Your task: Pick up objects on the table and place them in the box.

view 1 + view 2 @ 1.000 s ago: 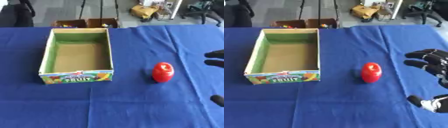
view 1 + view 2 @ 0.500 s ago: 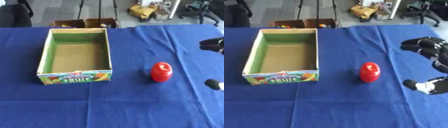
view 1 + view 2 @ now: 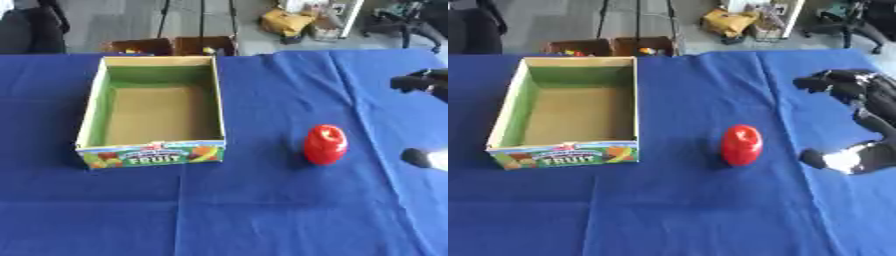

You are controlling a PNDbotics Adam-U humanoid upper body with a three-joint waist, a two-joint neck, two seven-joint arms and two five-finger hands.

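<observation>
Blue-clothed bench [image 3: 667, 210], with right hand [image 3: 859, 120] spread wide and empty, red fruit-shaped object [image 3: 741, 144] upright just to its left, fruit box [image 3: 566, 152] farther left and empty; probably light, rigid, smooth-skinned, best wrapped around its widest middle.

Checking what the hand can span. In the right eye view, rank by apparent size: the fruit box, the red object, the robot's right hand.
1. Fruit box, clearly largest.
2. Right hand, partly cut off by the view's edge.
3. Red object, smallest.

One box [image 3: 150, 153], one red object [image 3: 325, 145], one robot hand [image 3: 868, 120].
</observation>
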